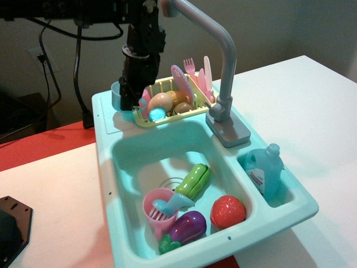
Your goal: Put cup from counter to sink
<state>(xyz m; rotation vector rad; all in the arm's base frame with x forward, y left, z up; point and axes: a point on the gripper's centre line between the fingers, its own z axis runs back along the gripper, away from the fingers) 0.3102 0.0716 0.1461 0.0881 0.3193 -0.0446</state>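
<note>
Observation.image: end effector [127, 95] around cup [116, 94].

Cup [116, 95] on counter [109, 124], behind sink [134, 153], left of rack [167, 114].

White table [312, 106] fills the right and lower left of the view; surface matte, evenly lit, faint turquoise tint near its centre. Far edge runs diagonally up to the far right corner. A red strip [39, 146] lies along the table's far left edge. Wall [279, 28] behind is plain grey-beige, darker toward the left. White outlet plate [37, 56] on that wall, black cable [49, 67] hanging from it. Dark, indistinct furniture [22, 111] sits below the outlet.
</note>
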